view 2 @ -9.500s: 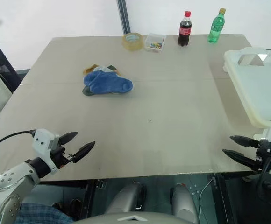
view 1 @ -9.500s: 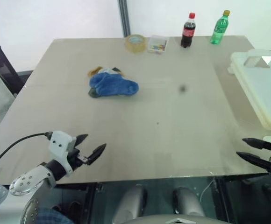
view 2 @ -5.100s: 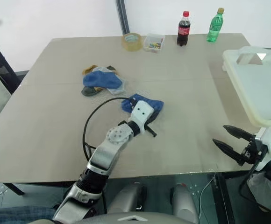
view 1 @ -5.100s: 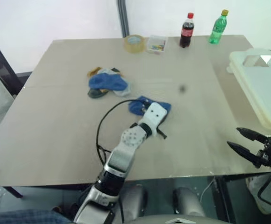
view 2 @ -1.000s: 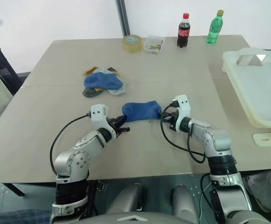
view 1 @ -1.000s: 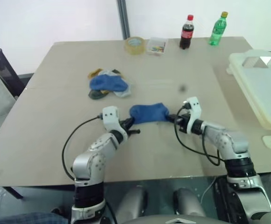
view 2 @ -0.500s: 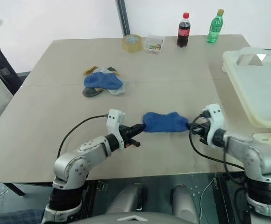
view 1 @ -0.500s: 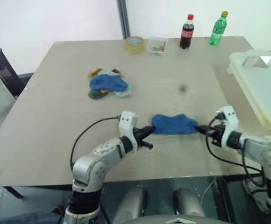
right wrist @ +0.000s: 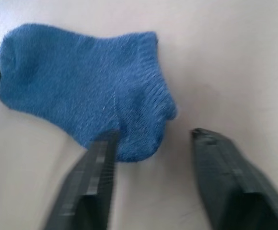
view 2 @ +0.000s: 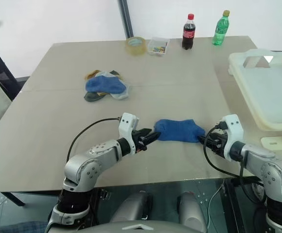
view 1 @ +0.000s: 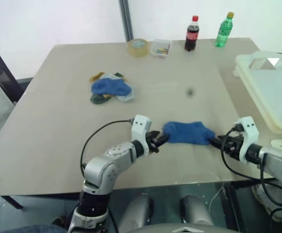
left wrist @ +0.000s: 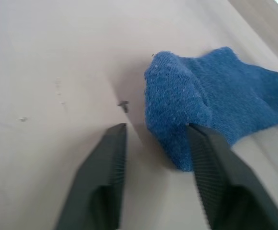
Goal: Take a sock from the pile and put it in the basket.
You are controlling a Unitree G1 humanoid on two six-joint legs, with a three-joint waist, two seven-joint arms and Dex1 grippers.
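Your left claw [left wrist: 153, 177] stands wide, holding nothing, one finger beside the blue sock [view 1: 187, 132] and the other just over its edge. Your right claw [right wrist: 151, 177] is wide too, and empty, at the sock's other end. A second ago both were shut on that sock, stretching it between them; now both have let go, and it lies flat on the worktop [view 1: 58, 121] near the front edge.

That means the sock is off the pile [view 1: 109, 89] but in neither claw, and not in the basket [view 1: 272, 92], which sits at the worktop's right side, well apart from it. By my reading, you will need a fresh grip, most likely with the right claw, before you can carry it over.

Compared with the earliest view, when both arms hung at the worktop's front corners and the pile was whole, one blue sock has left it and come right and forward. The bottles [view 1: 192, 33], tape [view 1: 138, 46] and small box [view 1: 161, 48] at the back are unchanged.
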